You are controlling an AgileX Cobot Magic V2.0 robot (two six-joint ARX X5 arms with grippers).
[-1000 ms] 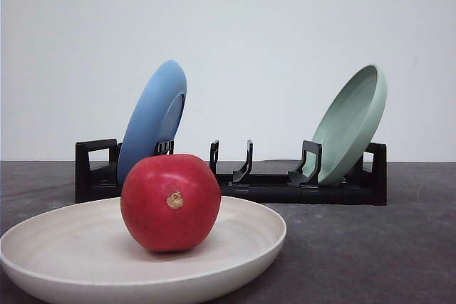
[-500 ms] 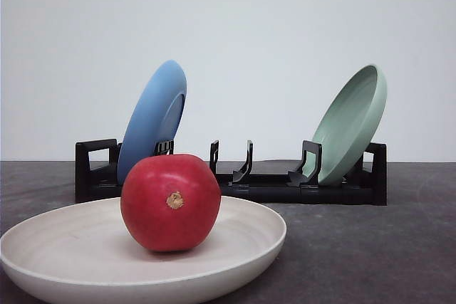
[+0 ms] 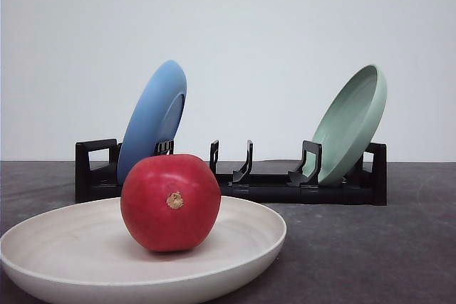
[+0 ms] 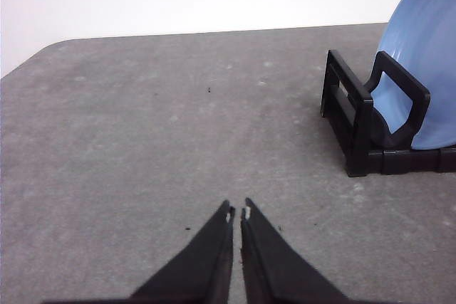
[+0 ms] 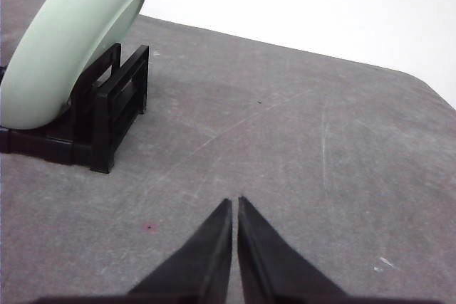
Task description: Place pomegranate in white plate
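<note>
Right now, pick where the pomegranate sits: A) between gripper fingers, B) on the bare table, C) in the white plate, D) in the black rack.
C: in the front view the pomegranate rests inside the white plate, in front of the rack, with no gripper touching it.

It looks like a lab test setup: a bare grey desk (image 3: 370,247) before a plain white wall (image 3: 271,33), with a black dish rack (image 3: 235,183) holding a blue and a green plate near the wall.
</note>
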